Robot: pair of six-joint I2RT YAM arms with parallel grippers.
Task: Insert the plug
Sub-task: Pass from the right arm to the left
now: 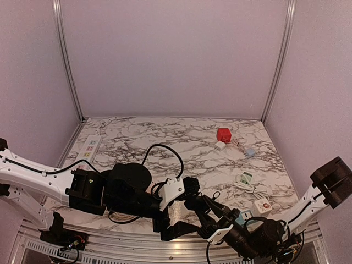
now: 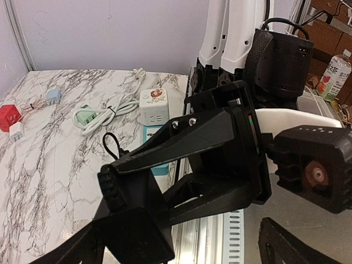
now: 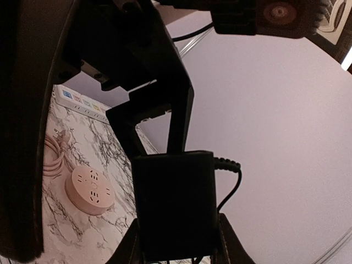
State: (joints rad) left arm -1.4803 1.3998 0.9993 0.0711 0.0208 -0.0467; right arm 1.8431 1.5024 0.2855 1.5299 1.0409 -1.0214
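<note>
The plug [image 3: 175, 203] is a black block with a black cable [image 3: 234, 184] leaving its top right corner. My right gripper [image 3: 176, 245] is shut on its lower part, one finger on each side, holding it above the table's near edge. In the left wrist view the same block [image 2: 135, 234] sits at the tips of the right gripper's long black fingers [image 2: 181, 140]. My left gripper [image 2: 181, 254] stands open around it, its fingers apart from the block. From the top view both grippers [image 1: 184, 212] meet at the front edge, and the cable [image 1: 165, 147] loops back over the marble.
A round pink socket [image 3: 89, 190] lies on the marble table [image 1: 181, 132] under the arms. A long white power strip [image 1: 91, 147] is at the far left. A red cube [image 1: 223, 134], a green adapter [image 1: 246, 177] and a white cube socket [image 1: 263, 207] are on the right.
</note>
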